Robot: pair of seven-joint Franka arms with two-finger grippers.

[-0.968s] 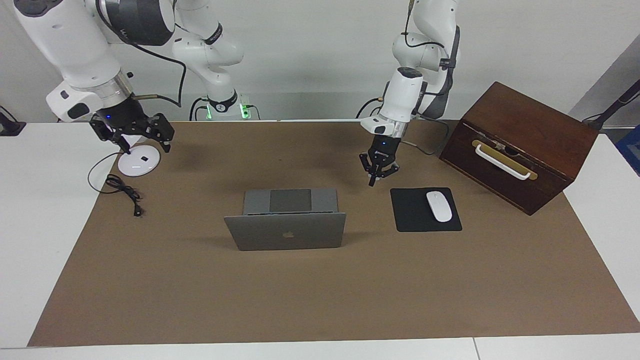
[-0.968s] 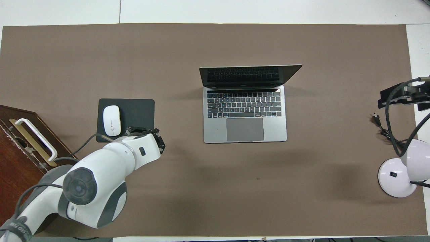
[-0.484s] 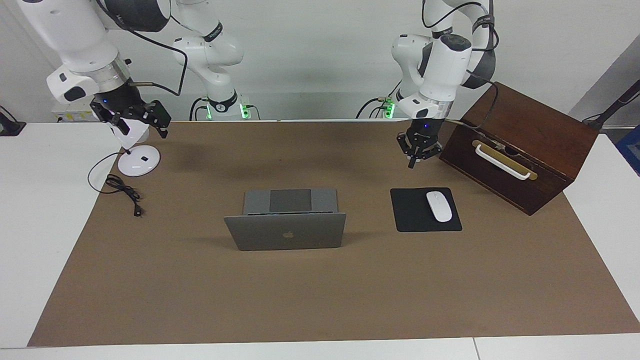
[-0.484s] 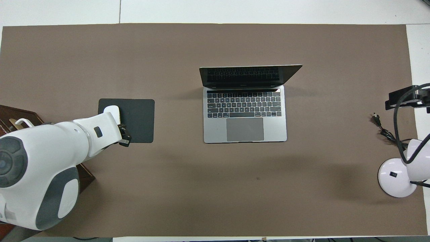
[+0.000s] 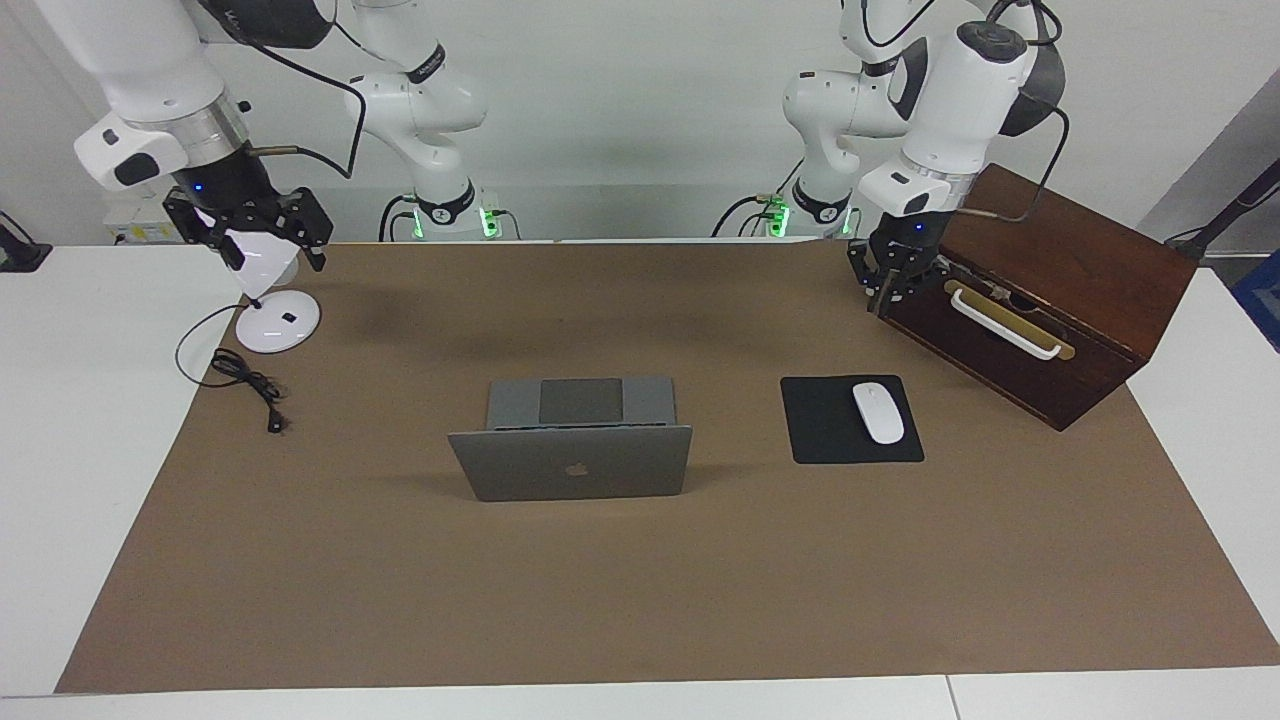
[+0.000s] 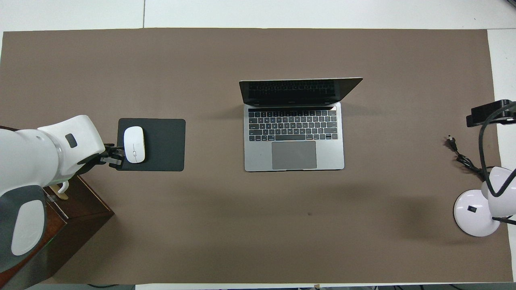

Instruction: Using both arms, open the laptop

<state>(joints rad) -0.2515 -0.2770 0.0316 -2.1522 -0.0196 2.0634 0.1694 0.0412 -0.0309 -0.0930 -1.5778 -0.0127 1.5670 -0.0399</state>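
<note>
At mid-table: the laptop (image 5: 570, 440) stood open, lid up, keyboard toward the robots.
Progress: opening looked done; nothing apparently left.
Left gripper (image 5: 893, 288): raised by the wooden box (image 5: 1050, 290), empty; jaw gap unclear.
Right gripper (image 5: 262, 235): over the lamp (image 5: 270, 300), jaws spread, empty.

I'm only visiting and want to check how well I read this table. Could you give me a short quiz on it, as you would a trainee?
1. True or false: the laptop is shut.
2. What lies on the pad? A) a cup B) a mouse C) a pen
3. Which arm's gripper hangs in front of the box?

Key: 1 false, its lid stands up. 2 B. 3 the left gripper.
</note>
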